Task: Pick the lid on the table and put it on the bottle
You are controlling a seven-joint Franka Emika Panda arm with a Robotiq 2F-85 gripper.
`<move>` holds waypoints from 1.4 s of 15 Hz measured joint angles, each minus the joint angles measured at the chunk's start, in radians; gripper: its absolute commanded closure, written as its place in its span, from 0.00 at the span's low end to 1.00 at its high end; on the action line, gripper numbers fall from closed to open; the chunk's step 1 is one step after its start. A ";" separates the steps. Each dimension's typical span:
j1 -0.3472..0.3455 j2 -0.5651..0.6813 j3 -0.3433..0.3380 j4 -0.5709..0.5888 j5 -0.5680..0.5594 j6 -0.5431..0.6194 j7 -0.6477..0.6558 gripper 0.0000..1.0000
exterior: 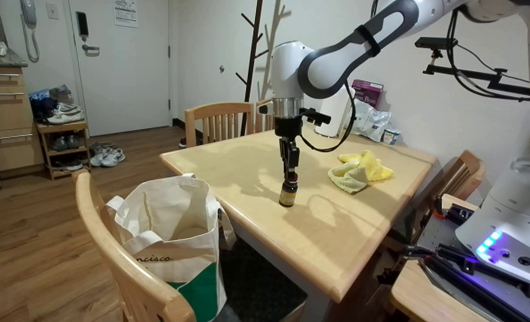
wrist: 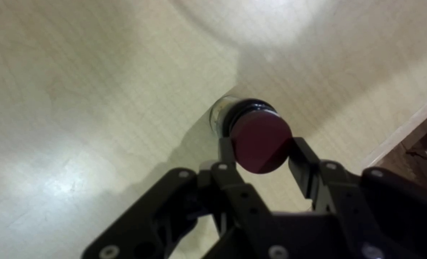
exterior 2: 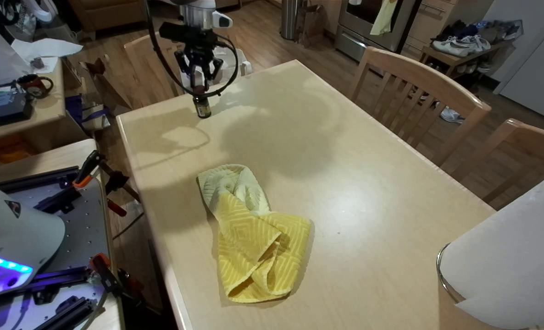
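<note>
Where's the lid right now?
In the wrist view, the lid is just right of centre, held in the claw, at the top of the bottle. Whether it's seated there, I can't tell.

Desk, pale wood-grain top, rounded edge. On it, in exterior view: crumpled yellow cloth, right; small dark bottle, upright, left of cloth and nearer; white paper roll, upright, far; shiny bag, small tub, far right.
</note>
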State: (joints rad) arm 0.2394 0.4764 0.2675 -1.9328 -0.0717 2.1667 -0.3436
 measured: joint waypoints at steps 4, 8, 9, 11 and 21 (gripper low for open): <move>0.000 0.001 0.003 0.000 0.013 0.000 0.000 0.82; -0.001 0.005 0.005 0.000 0.050 0.006 0.000 0.82; -0.001 0.006 0.005 0.000 0.061 0.010 0.000 0.32; -0.003 0.012 0.006 -0.002 0.078 0.025 0.000 0.27; -0.026 0.027 0.002 -0.013 0.090 0.075 -0.001 0.00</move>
State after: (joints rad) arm 0.2138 0.5032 0.2699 -1.9462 0.0184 2.2418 -0.3441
